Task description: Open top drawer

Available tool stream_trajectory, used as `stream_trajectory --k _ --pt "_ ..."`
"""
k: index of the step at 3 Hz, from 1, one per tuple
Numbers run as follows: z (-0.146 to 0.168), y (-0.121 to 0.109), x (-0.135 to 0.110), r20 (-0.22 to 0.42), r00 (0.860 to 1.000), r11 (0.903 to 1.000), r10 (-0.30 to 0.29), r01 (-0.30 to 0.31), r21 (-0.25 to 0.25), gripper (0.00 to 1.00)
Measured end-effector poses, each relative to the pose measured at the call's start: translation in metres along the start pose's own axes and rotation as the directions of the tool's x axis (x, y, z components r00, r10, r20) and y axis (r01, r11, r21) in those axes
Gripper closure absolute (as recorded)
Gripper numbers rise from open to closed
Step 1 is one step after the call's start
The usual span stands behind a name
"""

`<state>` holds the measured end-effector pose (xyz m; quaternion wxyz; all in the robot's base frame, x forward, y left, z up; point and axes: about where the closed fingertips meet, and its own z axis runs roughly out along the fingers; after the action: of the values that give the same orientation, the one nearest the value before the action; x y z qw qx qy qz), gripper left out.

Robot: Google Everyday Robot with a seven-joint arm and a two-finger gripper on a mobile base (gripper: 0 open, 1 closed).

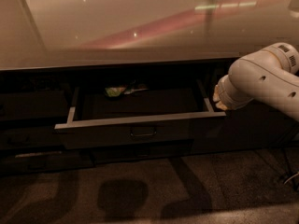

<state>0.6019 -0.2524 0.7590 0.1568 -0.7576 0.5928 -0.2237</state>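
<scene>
I have the top drawer [107, 135] pulled out from under the counter [117, 31]. Its pale rim shows, and its dark front with the small handle [143, 132] faces me. A small greenish thing [114, 91] lies near the back of it. My gripper [218, 102] sits just beside the drawer's right front corner, mostly hidden behind the white arm [261, 80]. I cannot tell whether it is open or holding anything.
</scene>
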Motion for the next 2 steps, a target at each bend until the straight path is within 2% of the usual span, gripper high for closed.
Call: stream_trajectory --k 1,2 --pt "-0.001 0.0 0.001 0.012 1.0 1.0 -0.002 0.002 0.01 0.89" --pt "0.013 -0.009 0.002 0.128 0.991 0.9963 0.042 -0.051 0.068 1.0"
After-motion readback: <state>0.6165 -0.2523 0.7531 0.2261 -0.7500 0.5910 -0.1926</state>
